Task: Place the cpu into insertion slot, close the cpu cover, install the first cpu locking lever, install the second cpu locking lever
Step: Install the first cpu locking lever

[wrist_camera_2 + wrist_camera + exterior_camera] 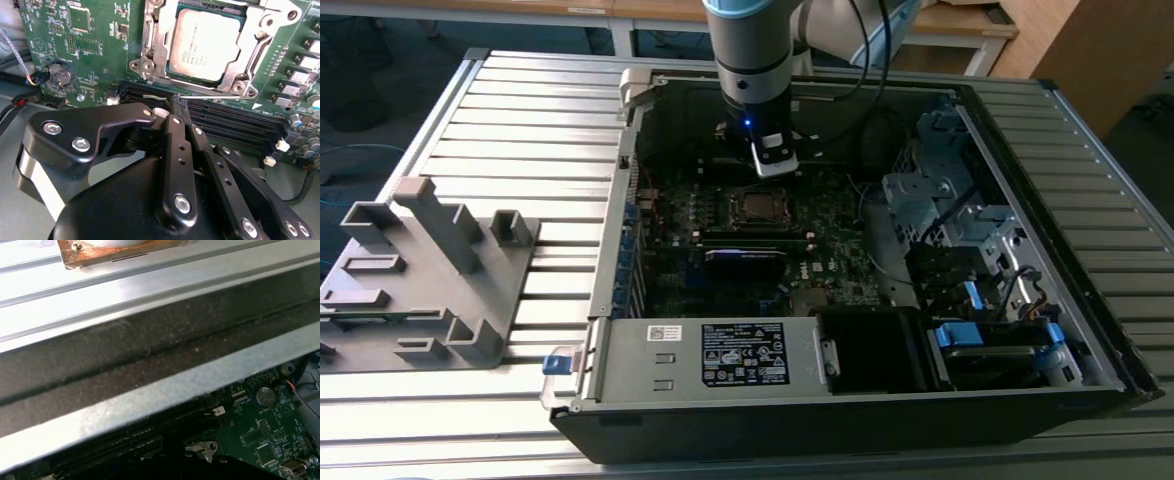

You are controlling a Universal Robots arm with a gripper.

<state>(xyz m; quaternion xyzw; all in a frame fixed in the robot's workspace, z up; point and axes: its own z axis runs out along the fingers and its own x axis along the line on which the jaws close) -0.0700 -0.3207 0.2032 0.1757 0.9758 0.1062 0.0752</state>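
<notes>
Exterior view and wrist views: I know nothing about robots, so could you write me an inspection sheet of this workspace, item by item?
Surface: slatted metal table carrying an open computer case.
Job's things: chip lies flat on the green board, metal frame closed over its edges.
Clutter: grey plastic stand on the table, at the exterior view's left.
Grippers: gripper shut, tips at a thin wire lever beside the frame; it grips nothing.
Cables: wires plugged at the board's edge.
Surroundings: wooden furniture beyond the table.
</notes>
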